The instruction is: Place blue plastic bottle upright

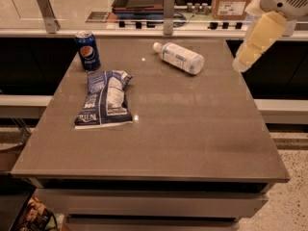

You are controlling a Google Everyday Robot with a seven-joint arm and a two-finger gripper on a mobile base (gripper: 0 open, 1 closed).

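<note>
The blue plastic bottle (181,57) lies on its side at the back of the brown table (192,134), right of centre. Its white cap points to the back left. My gripper (241,60) hangs in the air at the upper right, above the table's right edge. It is to the right of the bottle, apart from it, and touches nothing.
A dark blue Pepsi can (88,50) stands upright at the back left. A blue-and-white snack bag (105,98) lies flat in front of it. A counter with a rail, posts and boxes (232,3) runs behind the table. The floor shows on the right.
</note>
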